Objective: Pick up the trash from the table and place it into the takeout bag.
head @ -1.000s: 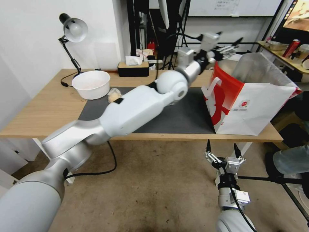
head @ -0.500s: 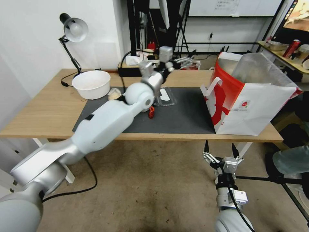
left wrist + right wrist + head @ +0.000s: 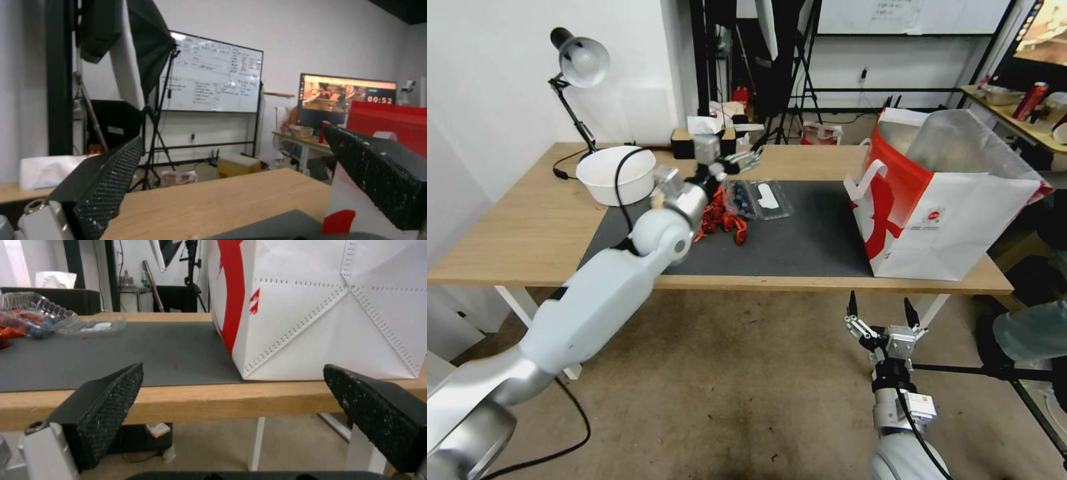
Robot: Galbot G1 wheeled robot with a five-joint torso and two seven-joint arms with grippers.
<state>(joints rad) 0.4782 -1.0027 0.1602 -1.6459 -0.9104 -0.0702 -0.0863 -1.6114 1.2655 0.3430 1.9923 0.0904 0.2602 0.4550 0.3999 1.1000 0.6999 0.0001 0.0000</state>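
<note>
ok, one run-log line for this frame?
left gripper: open, empty, above mat's far edge by clear tray | right gripper: open, parked just off table edge | takeout bag: upright, open

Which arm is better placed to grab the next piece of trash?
Left. The left gripper hovers open over the mat, right beside the clear plastic tray and red crayfish shells. The right gripper hangs open just off the table edge, in front of the takeout bag.
</note>
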